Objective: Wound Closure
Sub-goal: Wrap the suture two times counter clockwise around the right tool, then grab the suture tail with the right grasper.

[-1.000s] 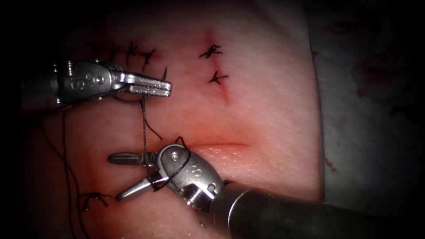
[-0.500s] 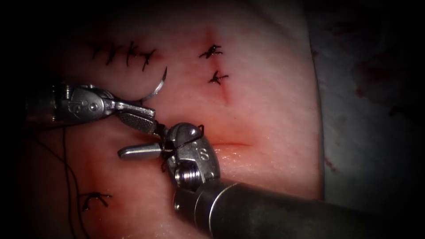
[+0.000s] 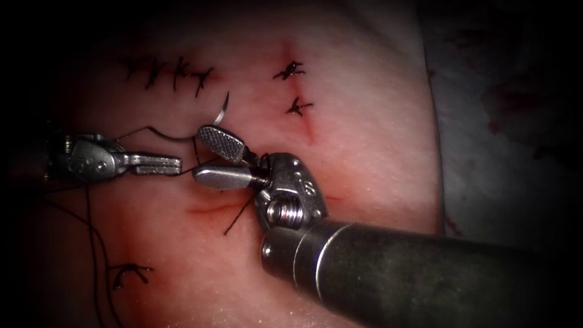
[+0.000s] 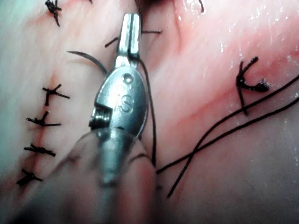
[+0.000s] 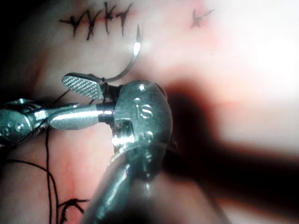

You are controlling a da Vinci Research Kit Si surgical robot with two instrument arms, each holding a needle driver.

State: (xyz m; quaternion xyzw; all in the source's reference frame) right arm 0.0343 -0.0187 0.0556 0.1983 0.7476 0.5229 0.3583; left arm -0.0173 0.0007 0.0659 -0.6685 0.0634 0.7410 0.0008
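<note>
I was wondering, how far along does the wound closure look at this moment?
Done: a row of four stitches, two knots to their right, and another knot lower left. In hand: the left tool, jaws shut, seemingly holds the thread. The right tool, jaws open, holds nothing. The needle lies on the tissue, apparently free. Left: the cut beneath the tools is unstitched.

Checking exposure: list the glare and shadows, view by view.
Endoscope view: dark edges, and a glint on the open, empty right pincer. Right wrist view: glare on the needle, which lies free on the tissue, overlit there. Left wrist view: the left pincer, shut on the thread, is evenly lit.
</note>
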